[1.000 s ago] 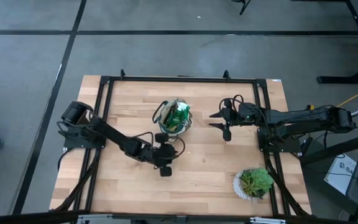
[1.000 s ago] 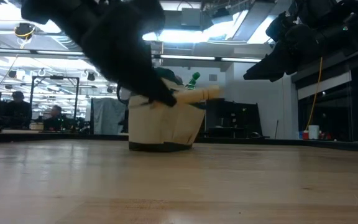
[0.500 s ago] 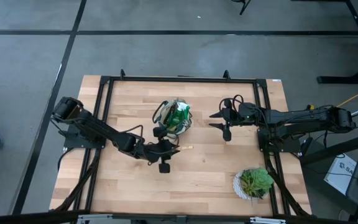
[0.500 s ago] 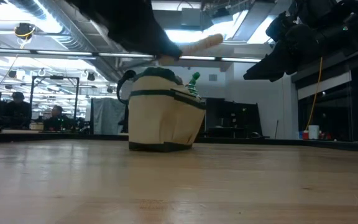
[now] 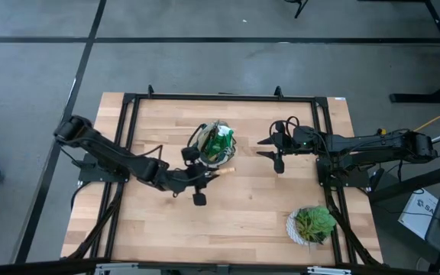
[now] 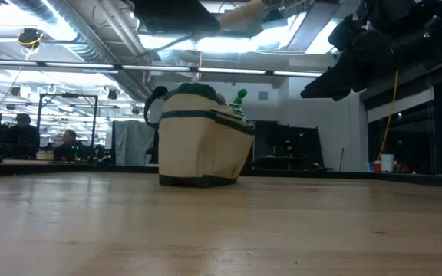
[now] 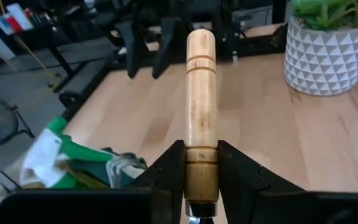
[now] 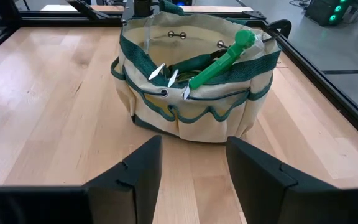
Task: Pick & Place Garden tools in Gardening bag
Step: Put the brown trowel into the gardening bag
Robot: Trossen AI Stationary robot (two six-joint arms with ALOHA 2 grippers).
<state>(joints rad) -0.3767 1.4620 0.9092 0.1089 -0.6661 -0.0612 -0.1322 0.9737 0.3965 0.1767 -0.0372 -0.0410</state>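
The cream gardening bag (image 5: 216,143) with green trim stands on its base mid-table, also seen in the low view (image 6: 202,138) and in the right wrist view (image 8: 194,81). A bright green tool (image 8: 222,59) sticks out of it. My left gripper (image 5: 203,176) hangs just near of the bag, higher than its top, shut on the trowel's wooden handle (image 7: 202,93); the blade is hidden. My right gripper (image 8: 191,149) stands open to the right of the bag (image 5: 266,148), pointing at it and touching nothing. My left gripper pinches the wooden handle between its two fingers at the blade end (image 7: 202,171), just past the metal collar. The handle runs on along the fingers, its free end (image 5: 226,169) toward the table's right. It is lifted clear, well above the table (image 6: 242,13).
A leafy plant in a white patterned pot (image 5: 312,225) stands at the near right corner, also seen in the left wrist view (image 7: 328,50). A black frame (image 5: 128,98) runs round the table. Bare wood lies in front of the bag.
My left gripper has risen with the trowel from about the height of the bag's rim to well above the bag, and has drifted slightly toward the far edge. The handle's free end has tipped upward. The right arm has kept still.
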